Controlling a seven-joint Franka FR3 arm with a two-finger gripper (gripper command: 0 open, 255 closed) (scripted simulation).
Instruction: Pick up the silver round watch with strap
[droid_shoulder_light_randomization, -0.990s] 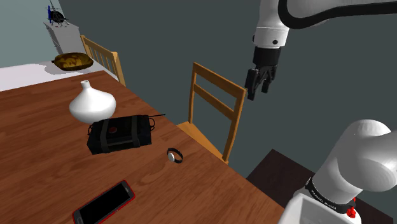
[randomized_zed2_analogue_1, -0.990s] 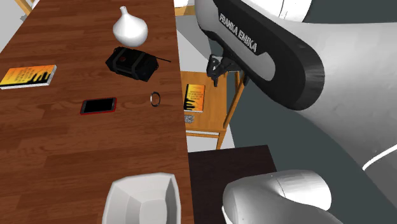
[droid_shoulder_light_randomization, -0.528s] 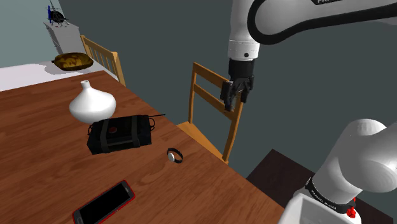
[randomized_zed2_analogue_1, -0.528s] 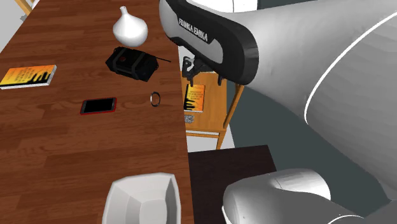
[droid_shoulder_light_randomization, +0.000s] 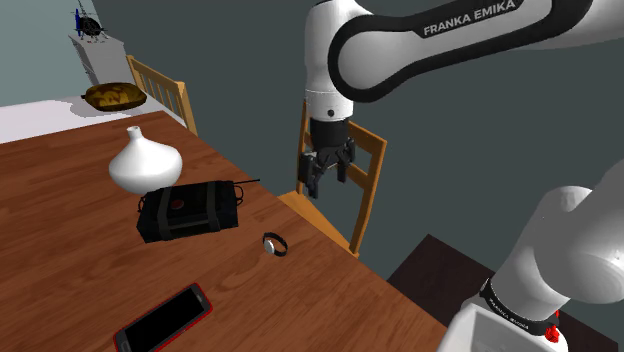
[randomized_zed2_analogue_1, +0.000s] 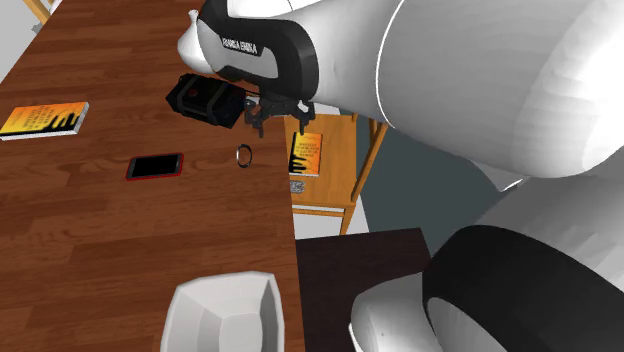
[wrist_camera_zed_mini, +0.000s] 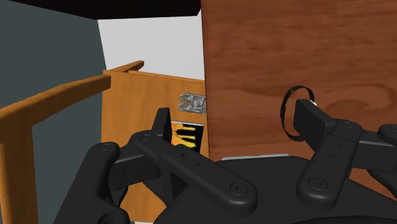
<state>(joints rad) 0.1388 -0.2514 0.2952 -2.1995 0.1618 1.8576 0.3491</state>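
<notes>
The silver round watch lies flat on the brown wooden table, close to the edge that faces the chair. My black gripper hangs open in the air over the chair seat, up and to the shoulder view's right of the watch. In the second exterior view the gripper sits just above the watch near the table edge. In the wrist view the watch shows as a ring beside one of the fingers of the gripper; nothing is between the fingers.
A black case and a white vase stand behind the watch. A red-edged phone lies nearer. A wooden chair stands at the table edge with a book on its seat. A white bowl sits nearer the stand.
The arm has swung to the shoulder view's left and lower, carrying the open gripper from beside the chair back to over the chair seat, closer to the watch.
</notes>
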